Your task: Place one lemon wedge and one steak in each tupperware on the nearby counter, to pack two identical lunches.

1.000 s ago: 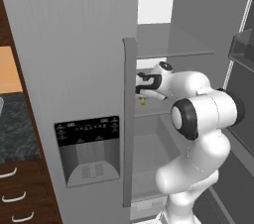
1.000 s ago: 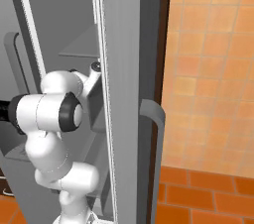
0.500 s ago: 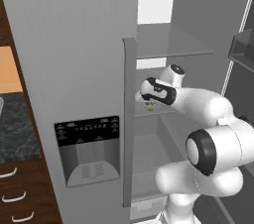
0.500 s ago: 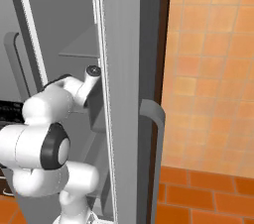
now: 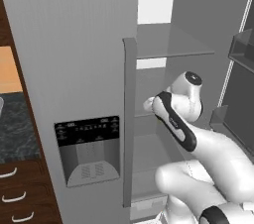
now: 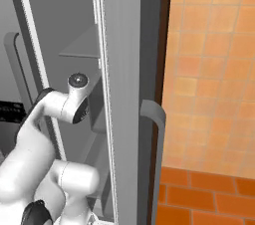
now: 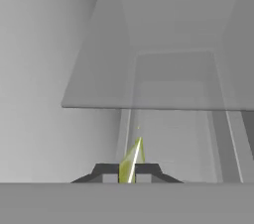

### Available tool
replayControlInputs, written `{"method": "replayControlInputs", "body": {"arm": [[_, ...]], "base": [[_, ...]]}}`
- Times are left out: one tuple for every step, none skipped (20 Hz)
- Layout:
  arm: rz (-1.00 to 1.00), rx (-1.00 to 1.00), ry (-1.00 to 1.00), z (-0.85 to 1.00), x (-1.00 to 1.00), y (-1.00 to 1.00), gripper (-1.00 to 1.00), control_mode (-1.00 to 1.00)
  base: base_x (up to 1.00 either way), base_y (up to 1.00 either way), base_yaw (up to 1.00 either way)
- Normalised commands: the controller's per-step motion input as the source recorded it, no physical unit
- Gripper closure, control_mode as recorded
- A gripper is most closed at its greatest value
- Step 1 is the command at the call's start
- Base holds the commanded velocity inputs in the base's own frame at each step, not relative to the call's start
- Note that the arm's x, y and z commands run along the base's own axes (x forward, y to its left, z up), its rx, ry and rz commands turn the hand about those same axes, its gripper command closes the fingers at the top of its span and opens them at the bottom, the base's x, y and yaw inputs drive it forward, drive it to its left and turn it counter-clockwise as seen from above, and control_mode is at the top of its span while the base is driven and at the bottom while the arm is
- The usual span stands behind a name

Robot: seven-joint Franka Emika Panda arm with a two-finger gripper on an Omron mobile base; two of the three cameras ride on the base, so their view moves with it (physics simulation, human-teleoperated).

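You saw only the tip of the lemon wedge [image 7: 132, 161] above the gripper [image 7: 127, 172], its base hidden between the fingers; beside the fridge, the counter [image 5: 12, 129] was cut off by the frame edge.

An open grey fridge [image 5: 89, 44] with glass shelves [image 5: 168, 42], a dispenser panel [image 5: 88, 149], beside an orange tiled wall [image 6: 214, 69].

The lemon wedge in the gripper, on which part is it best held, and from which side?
Best as the hand view shows it: the gripper shut on the two flat cut faces of the lemon wedge, coming from its thick end. The thin edge points away; flat faces likely slip less.
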Motion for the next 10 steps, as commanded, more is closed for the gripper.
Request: {"method": "replayControlInputs", "body": {"arm": [[-0.03,-0.09,0.00,0.47,-0.92,0.00,1.00,-1.00],[-0.03,-0.08,0.00,0.46,-0.96,0.00,1.00,-1.00],[-0.03,-0.09,0.00,0.40,-0.92,0.00,1.00,-1.00],[-0.03,-0.08,0.00,0.38,-0.95,-0.02,1.00,-1.00],[-0.02,-0.05,0.00,0.39,-0.94,-0.12,1.00,-1.00],[0.00,0.00,0.00,0.41,-1.00,-0.14,1.00,-1.00],[0.00,0.00,0.00,0.37,-1.00,-0.22,1.00,-1.00],[0.00,0.00,0.00,0.41,-0.99,-0.26,1.00,-1.00],[0.00,0.00,0.00,0.41,-0.85,-0.23,1.00,-1.00],[0.00,0.00,0.00,0.46,-0.82,-0.08,1.00,-1.00]], "base": [[0.00,0.00,0.00],[0.00,0.00,0.00],[0.00,0.00,0.00],[0.00,0.00,0.00],[0.00,0.00,0.00],[0.00,0.00,0.00],[0.00,0.00,0.00],[0.00,0.00,0.00],[0.00,0.00,0.00],[0.00,0.00,0.00]]}}
